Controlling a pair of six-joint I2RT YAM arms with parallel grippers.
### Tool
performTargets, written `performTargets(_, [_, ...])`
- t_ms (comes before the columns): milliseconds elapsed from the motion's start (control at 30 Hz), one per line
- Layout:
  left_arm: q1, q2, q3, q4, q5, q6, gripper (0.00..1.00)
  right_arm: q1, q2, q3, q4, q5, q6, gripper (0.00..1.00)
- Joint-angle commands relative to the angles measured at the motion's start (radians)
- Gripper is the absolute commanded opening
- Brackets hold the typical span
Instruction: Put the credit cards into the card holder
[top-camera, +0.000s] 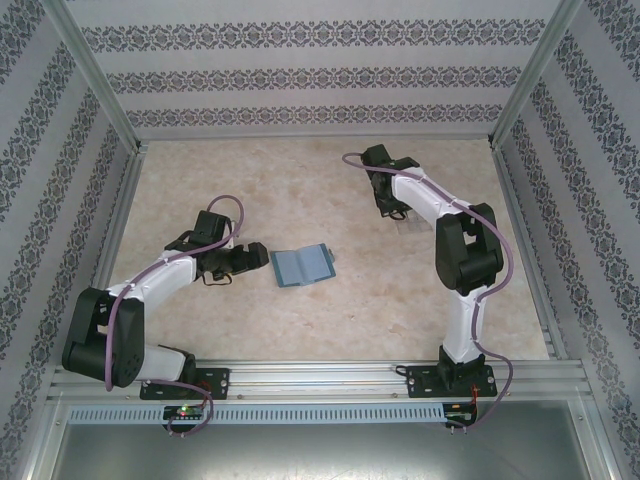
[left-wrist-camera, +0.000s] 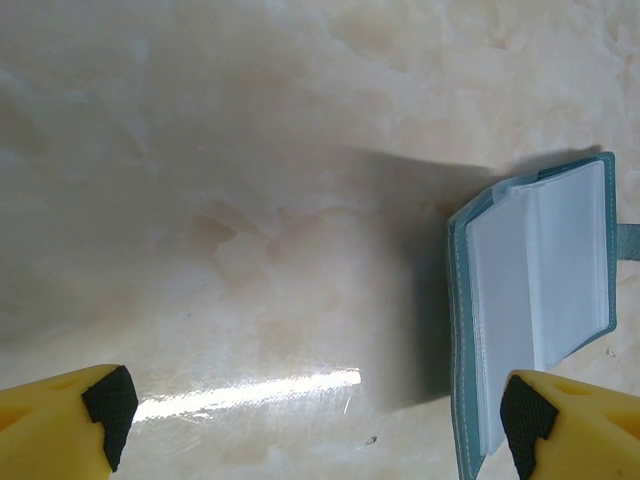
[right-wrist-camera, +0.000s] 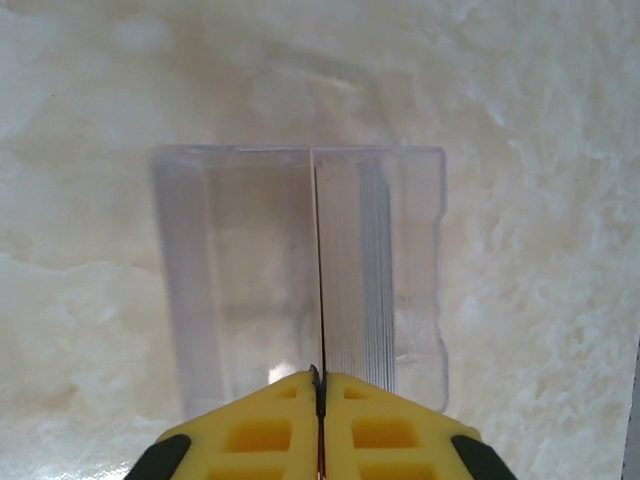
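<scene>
Marbled beige table top (top-camera: 400, 290), walled in patterned paper (top-camera: 300, 75), aluminium rail (top-camera: 330, 380) along the near edge where I see both arm bases. Item one: teal card holder (top-camera: 303, 265), lying open near the table's middle, its clear inner sleeves facing up in my left wrist view (left-wrist-camera: 530, 310). Item two: left gripper (top-camera: 250, 258), just beside the holder's left edge, fingers spread wide (left-wrist-camera: 315, 420); whether its right pad touches the holder's near corner I cannot tell. Item three: clear plastic stand (right-wrist-camera: 220, 280), toward the far right, well apart from the holder. Item four: credit cards (right-wrist-camera: 355, 270), stacked on edge inside that stand. Item five: right gripper (right-wrist-camera: 320, 385), above the stand (top-camera: 390, 212), yellow fingers pressed together on a single credit card (right-wrist-camera: 319, 260) seen edge-on
</scene>
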Motion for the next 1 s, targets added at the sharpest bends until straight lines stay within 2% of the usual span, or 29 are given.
performTargets(0, [-0.012, -0.003, 0.001, -0.005, -0.015, 0.019, 0.95, 0.013, -0.035, -0.002, -0.015, 0.019, -0.004, 0.06])
performTargets(67, [-0.012, -0.011, -0.006, -0.002, -0.014, 0.016, 0.96, 0.021, -0.043, 0.005, -0.024, 0.020, -0.004, 0.01])
performTargets(167, [-0.012, -0.017, -0.002, -0.007, -0.004, 0.020, 0.96, 0.032, -0.075, -0.001, -0.024, 0.012, 0.007, 0.00])
performTargets(300, [-0.012, -0.040, 0.007, -0.013, 0.035, 0.011, 0.96, 0.036, -0.161, -0.042, -0.004, -0.091, 0.045, 0.00])
performTargets(400, [-0.012, -0.048, 0.017, -0.019, 0.072, 0.006, 0.96, 0.053, -0.272, -0.132, 0.075, -0.146, 0.052, 0.00])
performTargets(533, [-0.016, -0.077, -0.014, -0.020, 0.088, -0.029, 0.96, 0.050, -0.454, -0.285, 0.197, -0.371, 0.085, 0.00])
performTargets(633, [-0.027, -0.087, -0.037, -0.002, 0.090, -0.051, 0.96, 0.052, -0.560, -0.429, 0.352, -0.643, 0.121, 0.00])
performTargets(767, [-0.054, -0.100, -0.050, 0.019, 0.081, -0.080, 0.96, 0.059, -0.603, -0.560, 0.528, -0.951, 0.257, 0.00])
performTargets(967, [-0.103, -0.051, -0.021, -0.011, 0.032, -0.061, 0.94, 0.153, -0.560, -0.731, 0.829, -1.061, 0.480, 0.00])
